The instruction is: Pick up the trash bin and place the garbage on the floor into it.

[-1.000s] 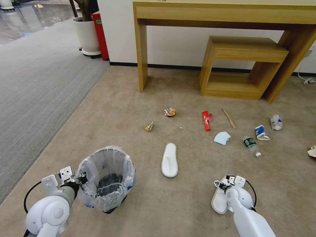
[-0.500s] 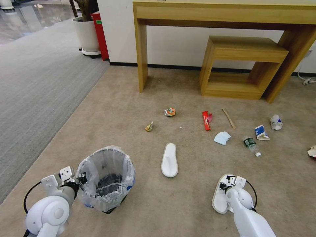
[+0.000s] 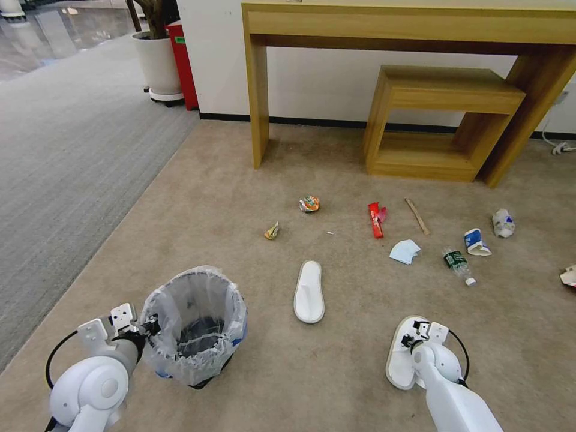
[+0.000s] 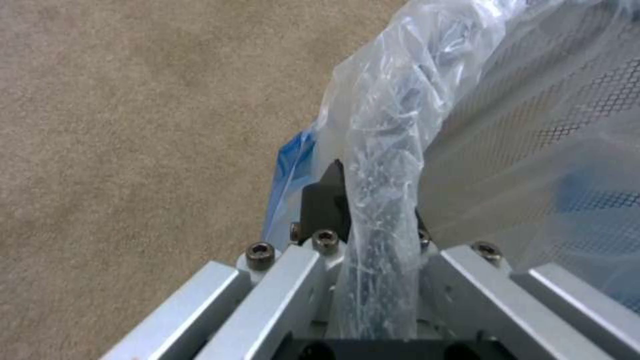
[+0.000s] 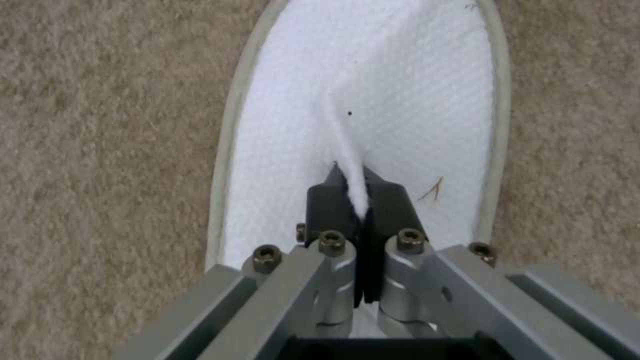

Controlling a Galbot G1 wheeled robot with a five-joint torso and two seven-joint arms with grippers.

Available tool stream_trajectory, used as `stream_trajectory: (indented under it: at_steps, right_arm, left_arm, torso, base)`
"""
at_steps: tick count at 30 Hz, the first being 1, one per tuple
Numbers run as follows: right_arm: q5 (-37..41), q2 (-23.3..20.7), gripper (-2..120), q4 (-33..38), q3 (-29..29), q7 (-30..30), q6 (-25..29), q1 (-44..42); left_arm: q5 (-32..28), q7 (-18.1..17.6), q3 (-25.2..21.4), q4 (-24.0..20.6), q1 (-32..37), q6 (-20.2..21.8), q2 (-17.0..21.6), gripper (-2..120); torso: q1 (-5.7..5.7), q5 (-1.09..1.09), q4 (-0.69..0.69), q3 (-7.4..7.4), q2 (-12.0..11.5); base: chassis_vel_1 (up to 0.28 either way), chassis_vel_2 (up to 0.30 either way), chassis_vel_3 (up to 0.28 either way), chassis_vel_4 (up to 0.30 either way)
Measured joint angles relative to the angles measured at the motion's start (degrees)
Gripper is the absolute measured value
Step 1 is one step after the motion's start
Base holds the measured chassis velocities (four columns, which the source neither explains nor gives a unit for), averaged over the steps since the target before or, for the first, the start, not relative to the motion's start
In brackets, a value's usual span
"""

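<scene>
Open carpet (image 3: 258, 174) lies between the bin (image 3: 195, 327) and the desk (image 3: 408, 27). Beside the bin toward the right gripper (image 3: 414, 343): one slipper (image 3: 309, 292), bare carpet on both its sides. Beyond it, litter sits spaced apart: can (image 3: 309, 204), wrapper (image 3: 376, 219), stick (image 3: 417, 216), mask (image 3: 405, 251), bottle (image 3: 457, 263). Gaps between pieces are passable.

You have the trash bin (image 3: 195, 327) near left on the floor (image 3: 336, 372), one slipper (image 3: 309, 292) just right of it, the other (image 3: 401, 354) near right. Beyond them lie can (image 3: 309, 204), wrapper (image 3: 376, 219), stick (image 3: 417, 216), mask (image 3: 405, 251), bottle (image 3: 458, 263).
</scene>
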Motion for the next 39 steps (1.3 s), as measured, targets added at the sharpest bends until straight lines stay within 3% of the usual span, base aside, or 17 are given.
stream_trajectory:
  at_steps: [9, 26, 33, 39]
  right_arm:
    - [-2.47, -0.60, 0, 2.31, -0.27, -3.06, 1.87, -2.23]
    - [-3.54, -3.15, 0, 13.62, 0.15, -14.54, 13.56, -8.74]
    - [-6.80, -6.40, 0, 17.17, 1.58, -30.82, 24.29, -11.06]
    - [-7.45, -9.09, 0, 19.29, 2.00, -38.62, 29.82, -12.09]
  left_arm:
    - [0.08, 0.03, 0.55, 0.43, -0.36, -0.01, -0.04, 1]
    - [1.45, 0.68, 1.12, 0.45, 0.03, -0.01, -0.27, 1]
    - [2.25, 0.86, 1.75, 0.03, 0.30, -0.02, -0.35, 1]
    - [2.83, 1.04, 2.20, -0.14, 0.57, -0.01, -0.24, 1]
  torso:
    - [0.00, 0.01, 0.00, 0.00, 0.00]
    - [0.00, -0.01, 0.00, 0.00, 0.00]
    - [0.00, 0.00, -0.01, 0.00, 0.00]
    - [0.00, 0.00, -0.01, 0.00, 0.00]
  base:
    - [0.000, 0.000, 0.000, 0.000]
    - [0.000, 0.000, 0.000, 0.000]
    - [0.000, 0.000, 0.000, 0.000]
    - [0.000, 0.000, 0.000, 0.000]
